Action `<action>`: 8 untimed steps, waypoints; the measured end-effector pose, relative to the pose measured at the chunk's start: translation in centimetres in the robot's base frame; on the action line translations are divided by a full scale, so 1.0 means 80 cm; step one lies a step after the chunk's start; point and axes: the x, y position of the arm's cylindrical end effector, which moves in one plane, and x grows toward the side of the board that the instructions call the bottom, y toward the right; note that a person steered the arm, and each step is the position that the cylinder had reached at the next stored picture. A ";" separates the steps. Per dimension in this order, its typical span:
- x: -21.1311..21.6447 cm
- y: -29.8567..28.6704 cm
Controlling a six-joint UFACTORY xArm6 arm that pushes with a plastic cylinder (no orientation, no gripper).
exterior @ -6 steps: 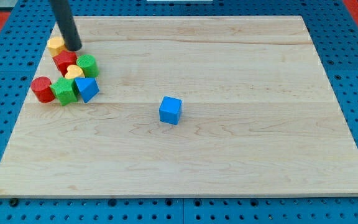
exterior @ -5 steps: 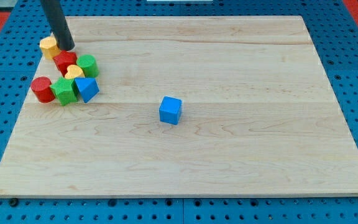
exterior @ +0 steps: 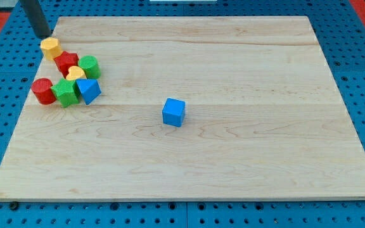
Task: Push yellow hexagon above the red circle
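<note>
The yellow hexagon (exterior: 50, 47) lies just below-right of my tip (exterior: 43, 35); the red circle (exterior: 42, 90) sits farther below. No gripper here, only the rod.

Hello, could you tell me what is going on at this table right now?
A robot arm is sliding blocks about a wooden board with a dark rod. My tip sits at the board's top-left corner, just above the yellow hexagon and apart from it. The hexagon lies above the red circle, at the top of a cluster of blocks. A blue cube sits alone mid-board.
</note>
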 end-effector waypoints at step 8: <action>0.045 0.001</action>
